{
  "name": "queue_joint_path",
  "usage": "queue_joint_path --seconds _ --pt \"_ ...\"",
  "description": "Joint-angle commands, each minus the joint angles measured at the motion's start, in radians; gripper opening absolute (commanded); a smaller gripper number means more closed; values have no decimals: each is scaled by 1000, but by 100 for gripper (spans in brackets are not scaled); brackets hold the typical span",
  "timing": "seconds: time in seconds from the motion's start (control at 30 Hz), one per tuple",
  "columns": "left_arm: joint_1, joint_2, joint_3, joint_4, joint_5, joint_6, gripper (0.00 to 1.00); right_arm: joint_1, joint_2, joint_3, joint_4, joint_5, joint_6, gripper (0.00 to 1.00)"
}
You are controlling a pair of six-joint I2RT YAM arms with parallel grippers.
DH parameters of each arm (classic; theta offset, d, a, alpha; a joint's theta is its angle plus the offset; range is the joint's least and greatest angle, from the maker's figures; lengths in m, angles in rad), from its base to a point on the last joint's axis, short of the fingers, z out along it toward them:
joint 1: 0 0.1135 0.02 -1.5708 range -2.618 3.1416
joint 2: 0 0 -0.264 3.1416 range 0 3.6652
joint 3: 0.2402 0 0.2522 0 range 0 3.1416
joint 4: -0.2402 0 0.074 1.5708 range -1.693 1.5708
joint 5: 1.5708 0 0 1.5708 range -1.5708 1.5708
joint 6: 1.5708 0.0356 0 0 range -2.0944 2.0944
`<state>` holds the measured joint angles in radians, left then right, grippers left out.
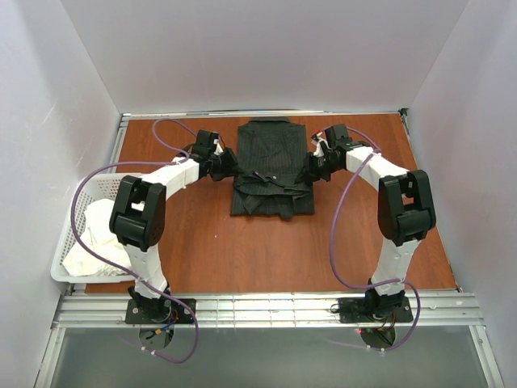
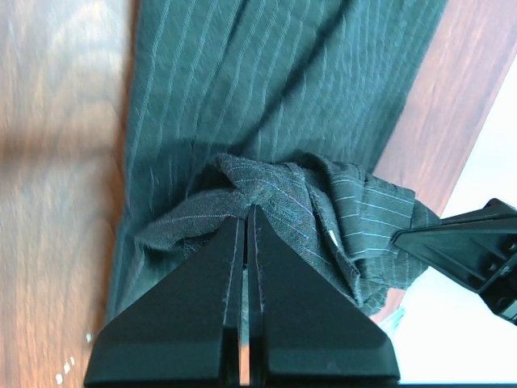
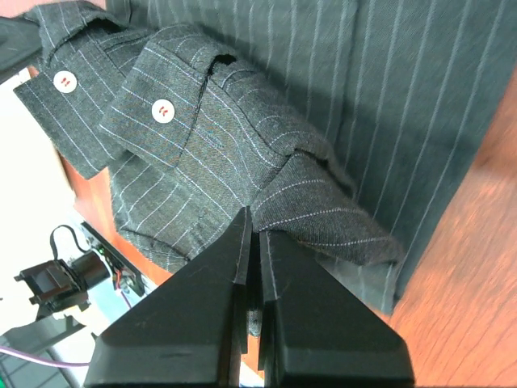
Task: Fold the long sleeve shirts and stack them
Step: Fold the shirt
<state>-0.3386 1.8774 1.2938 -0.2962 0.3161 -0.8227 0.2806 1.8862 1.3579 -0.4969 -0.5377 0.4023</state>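
One long sleeve shirt [image 1: 271,153], dark charcoal with pale pinstripes, lies flat in the middle of the far half of the table. Its sleeves are bunched across its lower half. My left gripper [image 1: 231,164] is at the shirt's left edge. In the left wrist view it [image 2: 249,212] is shut on a raised fold of the shirt [image 2: 266,73]. My right gripper [image 1: 312,168] is at the shirt's right edge. In the right wrist view it [image 3: 255,217] is shut on a fold of sleeve fabric of the shirt [image 3: 404,73]. Two cuffs with white buttons [image 3: 162,109] lie beside it.
A white plastic basket [image 1: 89,187] stands at the left edge of the table with a white cloth [image 1: 97,234] in it. White walls close in the wooden table [image 1: 266,250] on three sides. A metal rail [image 1: 266,307] runs along the near edge by the arm bases.
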Motion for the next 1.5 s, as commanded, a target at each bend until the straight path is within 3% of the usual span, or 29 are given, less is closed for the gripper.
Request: queue_joint_path --seconds 0.0,0.1,0.2,0.4,0.43,0.47,0.53,0.6,0.63,0.77,0.83,0.97,1.13,1.27,1.47 --pt "12 18 45 66 1 28 0 -20 36 61 41 -41 -23 2" --pt "19 54 52 84 -3 28 1 -38 71 70 55 -45 -17 5" --pt "24 89 61 117 -3 31 9 -55 105 75 73 -59 -5 17" --pt "27 98 93 127 -2 31 35 -86 117 118 80 -93 4 40" --pt "29 88 96 127 -8 34 39 -95 102 139 80 -93 1 50" --pt "29 75 101 127 -15 33 42 -100 93 150 78 -91 -2 54" --pt "30 28 104 127 -29 36 53 -110 53 179 77 -70 -8 67" --pt "30 -33 99 127 -54 36 70 -115 21 198 67 -47 -26 74" --pt "30 -55 95 127 -63 40 73 -115 -13 204 60 -30 -37 80" --pt "30 -185 58 121 -83 57 90 -110 -130 132 50 -15 -62 82" --pt "30 -269 15 112 -95 79 94 -101 -217 68 52 14 -77 82" --pt "30 -394 -63 59 -126 152 94 -69 -378 -185 92 33 -73 81" --pt "30 -518 -180 6 -185 293 94 -9 -576 -469 286 5 16 81" --pt "30 -593 -290 0 -259 372 94 78 -621 -582 412 65 105 81" --pt "30 -667 -430 42 -347 378 94 134 -556 -643 587 169 233 78"
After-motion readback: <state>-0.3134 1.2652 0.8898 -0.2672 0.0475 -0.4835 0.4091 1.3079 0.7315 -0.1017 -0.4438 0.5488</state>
